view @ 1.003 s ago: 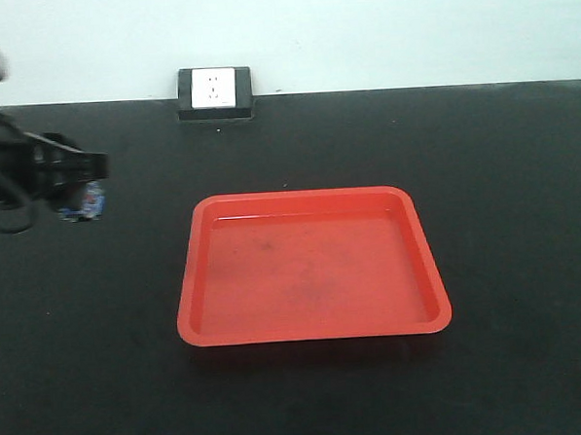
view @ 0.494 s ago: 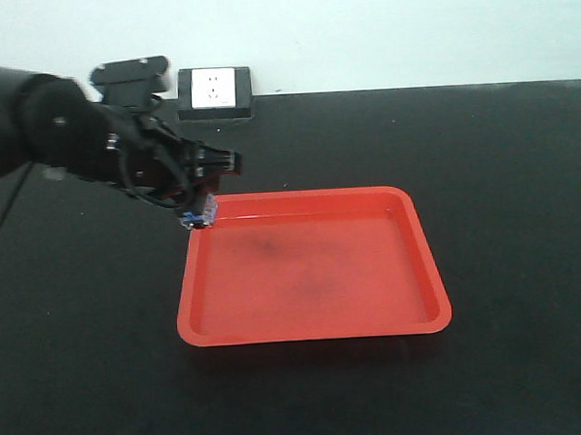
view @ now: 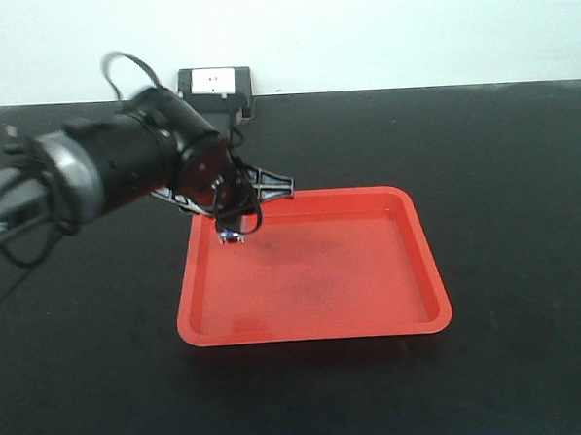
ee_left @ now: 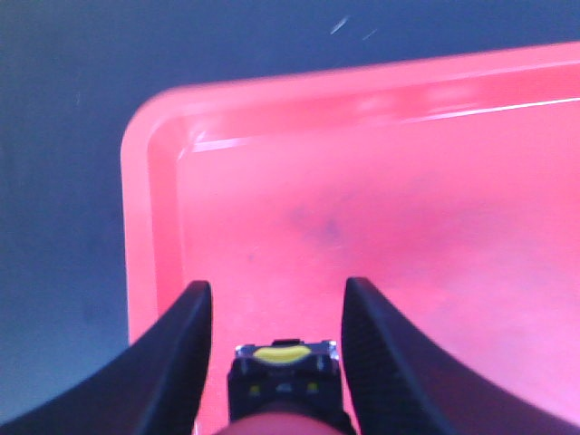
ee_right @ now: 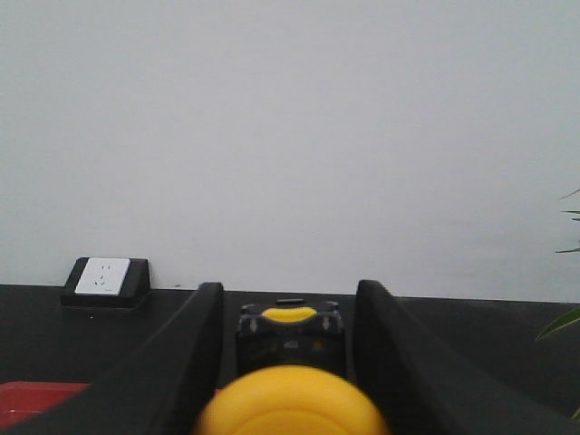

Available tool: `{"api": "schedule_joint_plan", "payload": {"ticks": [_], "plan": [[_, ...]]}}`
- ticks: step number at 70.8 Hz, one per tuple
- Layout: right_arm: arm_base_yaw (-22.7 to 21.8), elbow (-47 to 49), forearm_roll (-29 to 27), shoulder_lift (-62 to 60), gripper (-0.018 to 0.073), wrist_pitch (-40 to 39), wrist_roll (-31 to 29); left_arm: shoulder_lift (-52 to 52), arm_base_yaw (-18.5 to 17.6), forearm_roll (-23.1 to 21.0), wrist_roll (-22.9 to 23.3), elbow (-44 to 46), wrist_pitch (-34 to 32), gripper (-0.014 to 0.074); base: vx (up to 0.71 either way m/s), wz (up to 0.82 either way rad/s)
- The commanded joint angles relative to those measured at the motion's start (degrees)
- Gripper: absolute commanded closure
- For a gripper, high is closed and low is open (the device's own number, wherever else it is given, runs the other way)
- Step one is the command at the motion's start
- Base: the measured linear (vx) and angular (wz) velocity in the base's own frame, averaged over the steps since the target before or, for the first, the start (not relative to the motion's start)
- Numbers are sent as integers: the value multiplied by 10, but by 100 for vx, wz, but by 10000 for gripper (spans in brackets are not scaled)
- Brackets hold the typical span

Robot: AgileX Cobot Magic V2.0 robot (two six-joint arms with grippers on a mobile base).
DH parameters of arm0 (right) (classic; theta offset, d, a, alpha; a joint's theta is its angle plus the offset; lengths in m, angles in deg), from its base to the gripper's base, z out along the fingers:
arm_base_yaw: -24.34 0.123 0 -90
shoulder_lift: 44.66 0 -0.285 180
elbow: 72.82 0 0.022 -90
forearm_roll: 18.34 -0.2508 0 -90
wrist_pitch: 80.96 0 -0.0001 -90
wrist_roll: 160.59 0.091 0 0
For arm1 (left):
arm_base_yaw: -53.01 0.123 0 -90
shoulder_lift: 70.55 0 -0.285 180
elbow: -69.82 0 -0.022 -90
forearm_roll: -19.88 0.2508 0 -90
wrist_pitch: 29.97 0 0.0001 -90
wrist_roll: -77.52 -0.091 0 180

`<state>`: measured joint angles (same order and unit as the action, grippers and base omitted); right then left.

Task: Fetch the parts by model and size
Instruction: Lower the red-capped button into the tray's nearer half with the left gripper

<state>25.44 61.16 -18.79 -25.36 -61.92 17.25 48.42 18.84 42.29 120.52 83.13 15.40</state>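
Black tabletop bears a red tray; over its upper-left corner our left gripper pinches what looks like the red-capped switch, so we judge lowering and release come next, our right gripper clasping the yellow-capped switch.

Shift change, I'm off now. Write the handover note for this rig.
Left gripper: shut on the small red-capped push-button switch, held over the red plastic tray's far-left corner.
Right gripper: shut on the small yellow-capped push-button switch, raised, facing the white wall.
Done: both switches picked up.
To do: probably set both in the tray; nothing lies in it yet.
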Motion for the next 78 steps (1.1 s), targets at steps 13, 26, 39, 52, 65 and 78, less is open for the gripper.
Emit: {"api": "schedule_joint_plan", "payload": {"ticks": [13, 26, 39, 52, 65, 78], "plan": [[0, 15, -2, 8, 565, -36, 0, 24, 0, 20, 26, 20, -57, 601, 0, 0], [0, 15, -2, 8, 565, -34, 0, 54, 0, 23, 26, 20, -67, 598, 0, 0], [0, 15, -2, 8, 565, -34, 0, 74, 0, 24, 26, 20, -74, 594, 0, 0], [0, 15, -2, 8, 565, -34, 0, 79, 0, 24, 26, 20, -75, 580, 0, 0], [0, 15, -2, 8, 565, -34, 0, 79, 0, 24, 26, 20, -75, 509, 0, 0], [0, 15, -2, 8, 565, -34, 0, 79, 0, 23, 25, 20, -72, 339, 0, 0]]}}
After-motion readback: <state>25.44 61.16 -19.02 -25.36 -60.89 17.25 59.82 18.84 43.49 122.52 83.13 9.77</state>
